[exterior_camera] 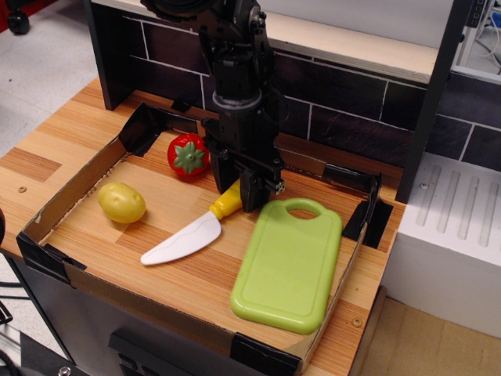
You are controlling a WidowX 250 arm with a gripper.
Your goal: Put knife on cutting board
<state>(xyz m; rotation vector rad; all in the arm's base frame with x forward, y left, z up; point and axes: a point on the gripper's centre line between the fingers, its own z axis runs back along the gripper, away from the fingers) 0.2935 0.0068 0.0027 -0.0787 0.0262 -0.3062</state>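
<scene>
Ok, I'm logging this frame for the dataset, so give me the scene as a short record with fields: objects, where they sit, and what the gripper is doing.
knife: lies on the wooden tray floor, white blade toward the front left, yellow handle toward the back right
cutting board: light green, flat, right of the knife, nothing on it
gripper: down at the knife's yellow handle, straddling its end; whether it has closed is unclear
tomato: red, at the back, left of the gripper
potato: yellow, at the left side
task status: knife not yet on the cutting board
</scene>
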